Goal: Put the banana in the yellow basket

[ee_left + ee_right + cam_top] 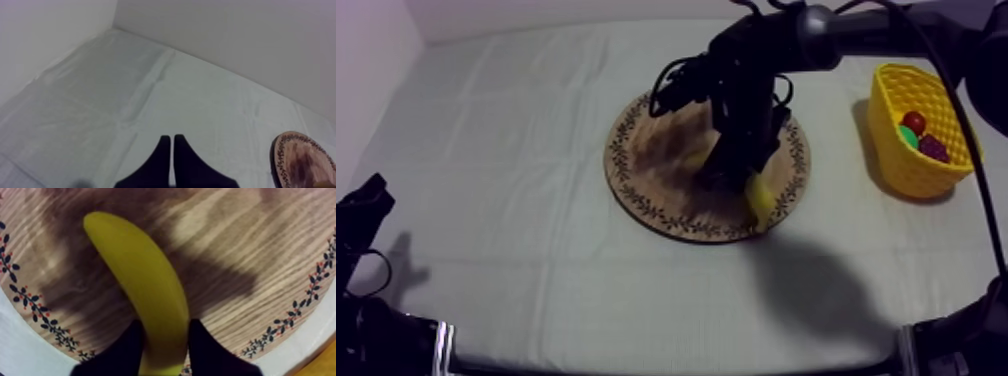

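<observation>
Open cloth (833,150) separates board (636,185) from basket (896,165).

**Surface finishes, as observed**

Grey-white cloth (516,200) on the table (636,300): matt, faintly creased. Grain shows plainly on the round wooden board (240,248), which has a low sheen and a printed leaf pattern along the rim. Skin of the banana (145,283): smooth, yellow, softly glossy, looks plastic. Wall of the yellow basket (896,165): latticed, looks plastic. The fingers (122,350) on the banana are black, matt and smooth; material not determinable.

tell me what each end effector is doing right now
left end effector: closed, holding nothing
right end effector: closing on the banana
</observation>
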Controlling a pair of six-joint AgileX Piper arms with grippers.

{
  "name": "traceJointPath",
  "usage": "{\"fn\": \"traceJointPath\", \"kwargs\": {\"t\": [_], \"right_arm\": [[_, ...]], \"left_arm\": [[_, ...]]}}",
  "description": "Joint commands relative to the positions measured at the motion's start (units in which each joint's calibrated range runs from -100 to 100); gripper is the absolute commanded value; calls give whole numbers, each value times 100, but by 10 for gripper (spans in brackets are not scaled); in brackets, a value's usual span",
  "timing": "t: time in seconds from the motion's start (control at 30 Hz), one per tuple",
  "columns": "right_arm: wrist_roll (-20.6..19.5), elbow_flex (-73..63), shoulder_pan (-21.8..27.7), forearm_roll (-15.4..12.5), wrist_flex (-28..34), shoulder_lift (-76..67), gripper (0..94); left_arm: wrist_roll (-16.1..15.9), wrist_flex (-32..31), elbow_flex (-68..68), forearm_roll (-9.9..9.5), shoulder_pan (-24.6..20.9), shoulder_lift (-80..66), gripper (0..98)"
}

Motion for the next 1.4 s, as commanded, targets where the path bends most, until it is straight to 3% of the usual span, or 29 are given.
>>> {"fn": "traceJointPath", "kwargs": {"t": [0.0,0.57,1.1,1.37], "right_arm": [[-9,35,-4,7,-17,-18,142],[172,148,16,116,5,-886,94],[684,-418,257,41,1135,-2614,100],[599,-490,383,-4,1348,-2862,109]], "left_arm": [[-1,0,3,3,1,0,1],[-1,0,3,3,1,0,1],[-1,0,3,3,1,0,1],[-1,0,3,3,1,0,1]]}}
